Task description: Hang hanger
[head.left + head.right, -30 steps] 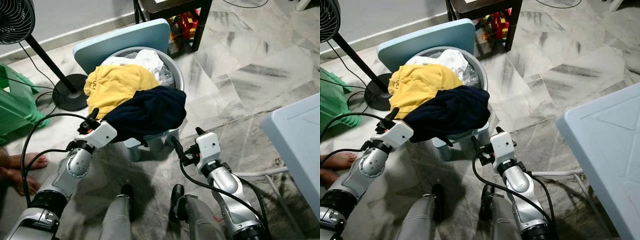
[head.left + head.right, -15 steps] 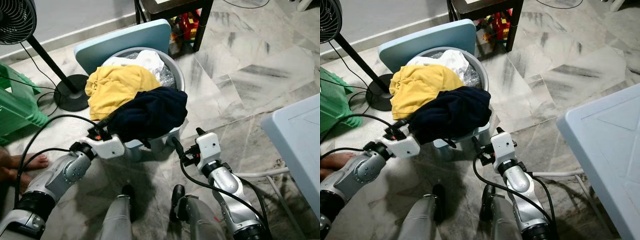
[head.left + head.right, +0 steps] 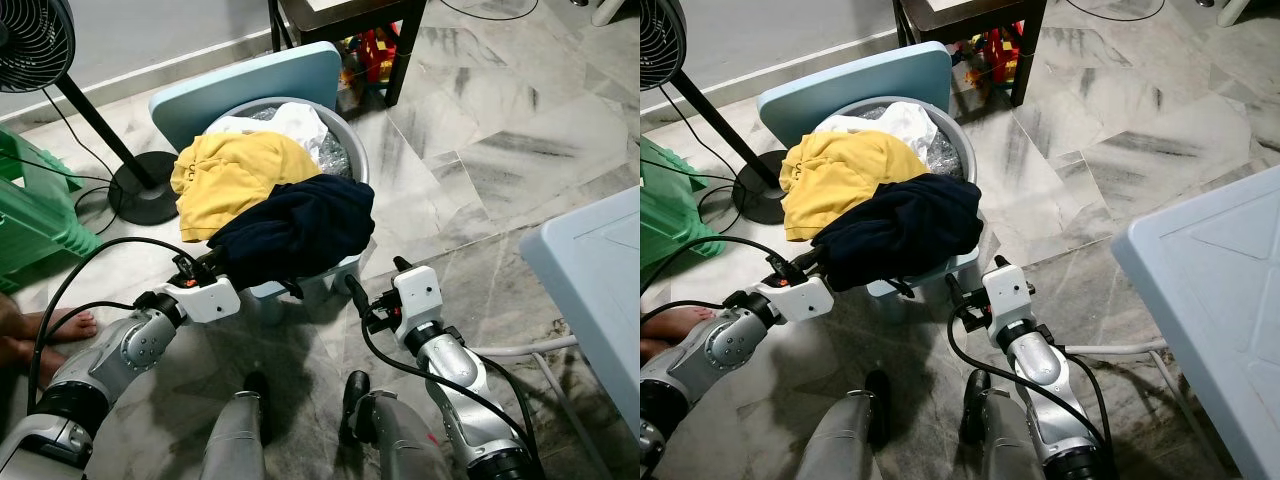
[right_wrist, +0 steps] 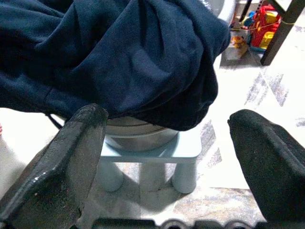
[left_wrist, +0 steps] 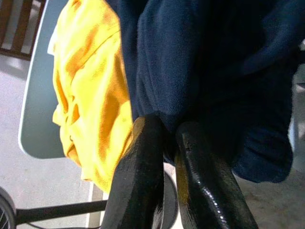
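1. We cannot make out a hanger anywhere; what we see at the centre is a navy garment draped over the near rim of a grey laundry basket, which stands on a pale blue stool.

2. Our left gripper has its two black fingers pressed nearly together on a fold at the navy garment's lower edge, so it is pinching the cloth. Half a second ago it sat at about the same spot; a second ago it was further out to the left, short of the garment.

3. Our right gripper hangs with its fingers spread wide, holding nothing, just in front of the stool and below the garment's hem. It has hardly moved over the last second.

4. A yellow shirt lies in the basket behind the navy garment and touching it, with white cloth further back. These lie as before.

5. A pale blue board leans behind the basket. To the left stand a black fan on its round base and something green plastic.

6. A person's bare foot rests on the marble floor at the left edge. A pale blue table corner shows at the right.
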Available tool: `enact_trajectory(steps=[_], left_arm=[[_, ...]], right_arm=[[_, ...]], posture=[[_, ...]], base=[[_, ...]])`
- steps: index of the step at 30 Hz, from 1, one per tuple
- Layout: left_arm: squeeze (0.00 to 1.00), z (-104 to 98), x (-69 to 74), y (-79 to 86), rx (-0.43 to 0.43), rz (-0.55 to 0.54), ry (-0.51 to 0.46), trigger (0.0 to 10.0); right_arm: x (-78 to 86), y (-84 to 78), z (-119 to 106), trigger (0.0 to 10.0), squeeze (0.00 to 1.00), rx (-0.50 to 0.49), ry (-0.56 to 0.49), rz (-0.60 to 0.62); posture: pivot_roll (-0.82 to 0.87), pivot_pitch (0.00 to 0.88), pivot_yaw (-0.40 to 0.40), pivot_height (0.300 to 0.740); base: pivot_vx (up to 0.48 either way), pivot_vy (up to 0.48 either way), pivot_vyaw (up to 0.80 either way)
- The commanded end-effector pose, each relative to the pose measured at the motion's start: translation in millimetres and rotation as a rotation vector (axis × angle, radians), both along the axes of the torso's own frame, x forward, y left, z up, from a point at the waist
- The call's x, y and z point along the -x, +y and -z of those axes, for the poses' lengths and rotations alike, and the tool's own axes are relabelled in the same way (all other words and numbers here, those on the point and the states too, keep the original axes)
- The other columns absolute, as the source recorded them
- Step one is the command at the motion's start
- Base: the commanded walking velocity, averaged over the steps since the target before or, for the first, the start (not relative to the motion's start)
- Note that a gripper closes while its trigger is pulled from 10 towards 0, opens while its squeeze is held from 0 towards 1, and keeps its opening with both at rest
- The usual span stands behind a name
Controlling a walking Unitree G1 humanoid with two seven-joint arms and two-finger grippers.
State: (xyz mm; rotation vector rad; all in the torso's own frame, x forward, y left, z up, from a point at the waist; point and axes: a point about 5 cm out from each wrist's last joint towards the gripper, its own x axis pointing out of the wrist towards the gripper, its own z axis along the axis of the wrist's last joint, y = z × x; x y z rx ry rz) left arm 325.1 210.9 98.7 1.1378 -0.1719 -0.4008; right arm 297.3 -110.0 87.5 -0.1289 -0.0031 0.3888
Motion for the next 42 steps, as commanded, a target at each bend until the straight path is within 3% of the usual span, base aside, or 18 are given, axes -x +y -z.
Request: enact_trajectory(steps=[1,5,8,15,19,22,23,25,27,33,39,41,42], left_arm=[[0.0,6.9,3.8,6.7,0.01,-0.037,0.021,0.0],[0.0,-4.6,-3.3,10.3,0.081,-0.087,-0.026,0.0],[0.0,-22.5,-15.7,16.1,0.186,-0.175,-0.097,0.0],[0.0,-36.2,-28.1,20.5,0.352,-0.287,-0.124,0.0],[0.0,-48.8,-38.2,24.4,0.548,-0.39,-0.141,0.0],[0.0,-55.1,-42.7,28.4,0.662,-0.454,-0.153,0.0],[0.0,-55.1,-42.7,28.4,0.662,-0.454,-0.153,0.0],[0.0,-58.8,-46.2,37.9,0.801,-0.558,-0.154,0.0],[0.0,-61.1,-47.3,43.0,0.863,-0.608,-0.163,0.0],[0.0,-61.4,-49.3,46.9,0.899,-0.676,-0.16,0.0],[0.0,-56.4,-50.6,42.2,0.867,-0.677,-0.121,0.0],[0.0,-51.0,-49.9,39.8,0.881,-0.668,-0.082,0.4],[0.0,-48.9,-49.3,39.0,0.896,-0.665,-0.072,2.5]], right_arm=[[3.7,-2.9,7.7,10.0,0.0,0.004,0.027,0.005],[3.7,-2.4,7.9,10.0,0.0,0.004,0.027,0.004],[3.4,-0.8,8.4,10.0,0.0,0.002,0.029,0.001],[2.6,-2.5,7.8,10.0,0.0,0.002,0.024,0.008],[2.6,-4.8,7.4,10.0,0.0,0.005,0.022,0.013],[2.7,-5.1,7.2,10.0,0.0,0.006,0.02,0.015],[2.7,-5.1,7.2,10.0,0.0,0.006,0.02,0.015],[2.8,-4.8,7.0,10.0,0.0,0.005,0.018,0.015],[3.1,-4.5,7.0,10.0,0.0,0.004,0.018,0.015],[4.7,-2.6,8.1,10.0,0.0,0.002,0.02,0.012],[4.9,-3.6,7.8,10.0,0.0,0.004,0.02,0.015],[5.3,-5.2,7.8,10.0,0.0,0.007,0.019,0.018],[5.3,-5.5,7.8,10.0,0.0,0.008,0.018,0.019]], posture=[[0.08,0.334,-0.003,0.74],[0.08,0.332,-0.002,0.74],[0.08,0.325,-0.006,0.74],[0.07,0.312,-0.008,0.74],[0.07,0.307,-0.009,0.74],[0.07,0.307,-0.009,0.74],[0.07,0.307,-0.009,0.74],[0.06,0.306,-0.014,0.74],[0.06,0.306,-0.014,0.74],[0.07,0.307,-0.013,0.74],[0.05,0.309,-0.013,0.74],[0.05,0.309,-0.013,0.74],[0.05,0.308,-0.014,0.74]], base=[[0.0,0.0,0.0],[0.0,0.0,0.0],[0.0,0.0,0.0],[0.0,0.0,0.0],[0.0,0.0,0.0],[0.0,0.0,0.0],[0.0,0.0,0.0],[0.0,0.0,0.0],[0.0,0.0,0.0],[0.0,0.0,0.0],[0.0,0.0,0.0],[0.0,0.0,0.0],[0.0,0.0,0.0]])
